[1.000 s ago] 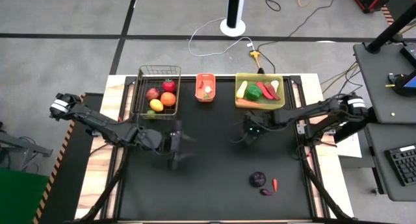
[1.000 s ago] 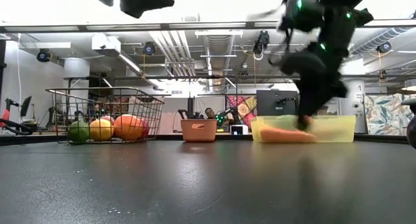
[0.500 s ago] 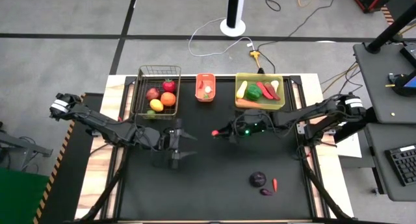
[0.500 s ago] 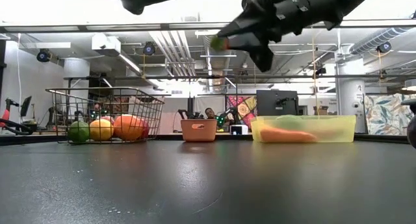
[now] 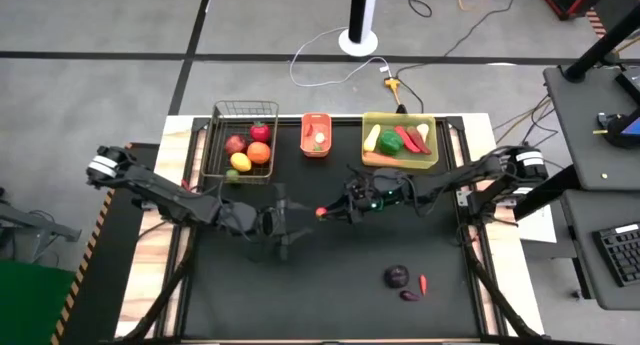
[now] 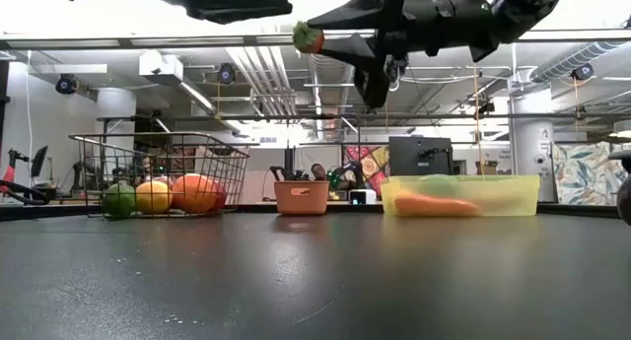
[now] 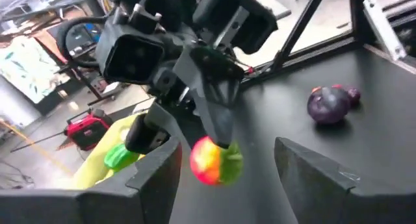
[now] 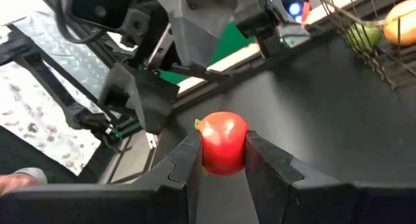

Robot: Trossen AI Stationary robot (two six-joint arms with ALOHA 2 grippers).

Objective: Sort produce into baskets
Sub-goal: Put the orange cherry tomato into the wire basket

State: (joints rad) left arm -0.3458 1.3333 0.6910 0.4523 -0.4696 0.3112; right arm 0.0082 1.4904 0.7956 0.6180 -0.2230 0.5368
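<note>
Worktop (image 5: pixel 330 295): matte black, flat, faintly speckled surface.

Yellow-green bin (image 5: pixel 399 140): translucent plastic, rectangular, beyond the right claw at the far edge. Holds a green pepper (image 5: pixel 391 142), a carrot and red chillies.

Wire basket (image 5: pixel 240 140): dark metal mesh, open top, beyond the left claw. Holds round fruit: a red apple (image 5: pixel 235 144), an orange (image 5: pixel 259 152), a yellow lemon (image 5: pixel 240 162).

Orange basket (image 5: pixel 316 134): small, solid plastic, between the other two containers, beyond both claws.

Right claw (image 8: pixel 221 160): raised above mid-worktop, its two dark flat fingers (image 8: pixel 184 160) clamped on a small red tomato (image 8: pixel 223 143), glossy, round, with a green leafy cap. The fruit sits at the fingertips, clear of the worktop.

Left claw (image 7: pixel 224 175): also raised, directly facing the right claw, fingers spread apart with nothing between them. The tomato hangs just in front of its fingertips; not touching.

Eggplant (image 5: pixel 397 276): dark purple, rounded, smooth, on the worktop nearer than the right claw, well apart from it.

Red chilli (image 5: pixel 423 283): slim, tapered, just beside the eggplant. A smaller dark purple piece (image 5: pixel 409 295) lies next to both.
</note>
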